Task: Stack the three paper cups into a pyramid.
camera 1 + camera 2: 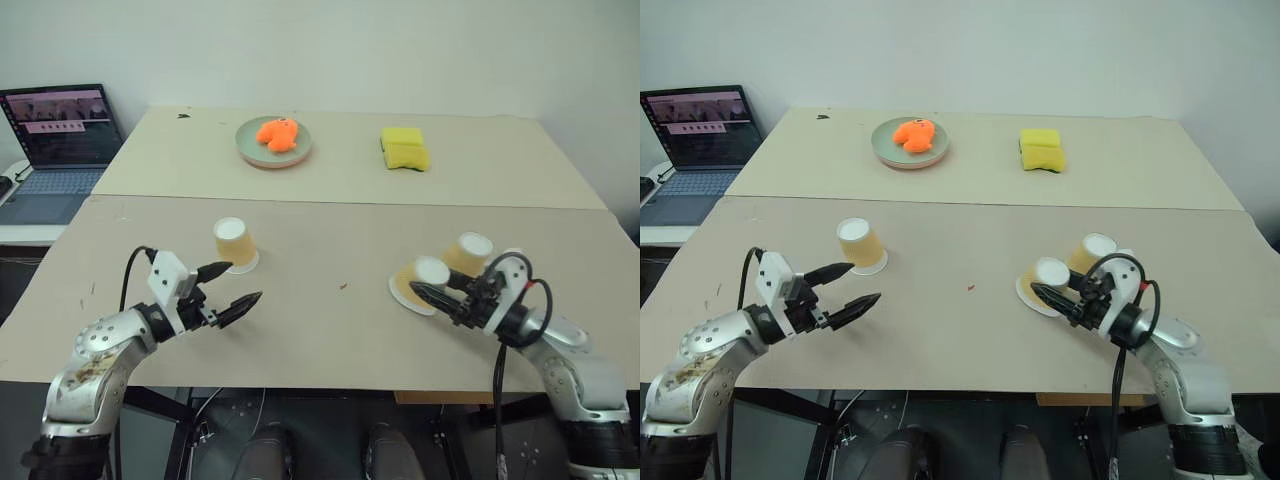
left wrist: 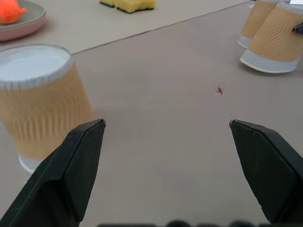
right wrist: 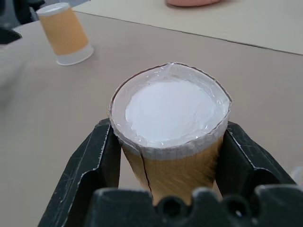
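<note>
My left pincer [image 1: 232, 288] hangs with its fingers wide apart just in front of the left cup [image 1: 236, 243], which stands upside down on the table [image 1: 330, 330]. It looks light, thin-walled and easy to crush or tip, so I judge a gentle grip across the ribbed middle best. Well apart to the right, my right pincer [image 1: 428, 290] is clamped on the near cup [image 3: 170, 137], one finger on each side below the white base; its wall already looks creased. The far cup [image 1: 467, 253] stands just beside it, also upside down.
</note>
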